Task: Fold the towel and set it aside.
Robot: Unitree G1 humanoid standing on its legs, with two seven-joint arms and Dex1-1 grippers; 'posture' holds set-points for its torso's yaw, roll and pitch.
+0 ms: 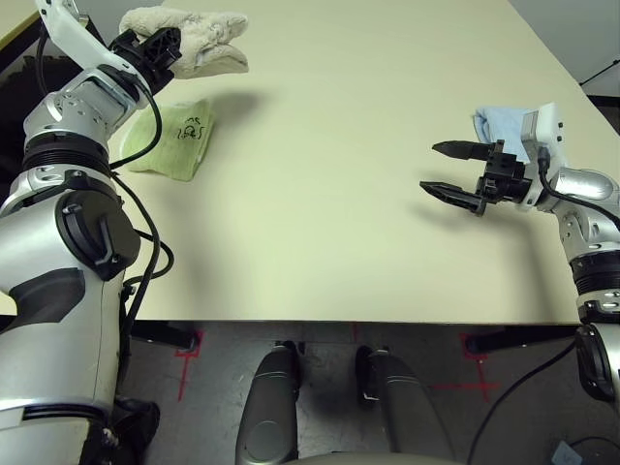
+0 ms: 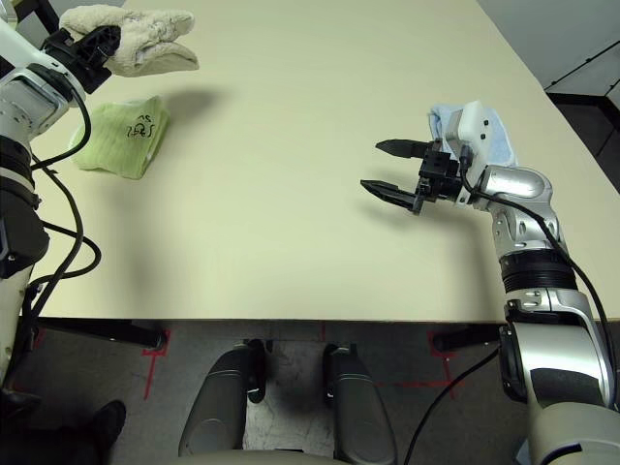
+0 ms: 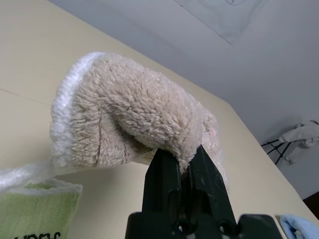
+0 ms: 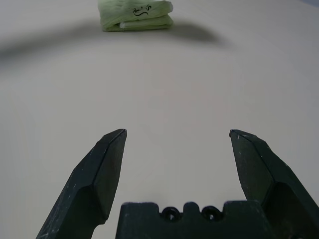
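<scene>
Left gripper (image 1: 167,46) jaws clamped on bunched towel (image 1: 199,39), held above counter (image 1: 329,194) at far left, over yellow-green towel (image 1: 174,139). Right gripper (image 1: 453,171) jaws wide open, empty. Risk: narrow pinch slipping, bundle unfolding or landing on green towel.

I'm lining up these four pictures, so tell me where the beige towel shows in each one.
Left eye: towel top left, held off the table by the left gripper.
Right eye: towel top left, again in that gripper's grip.
Left wrist: towel centre, bunched above the shut fingers.
Right wrist: not in it.
Shared landmark: the green towel, lying on the table just below the beige one in both eye views.
</scene>
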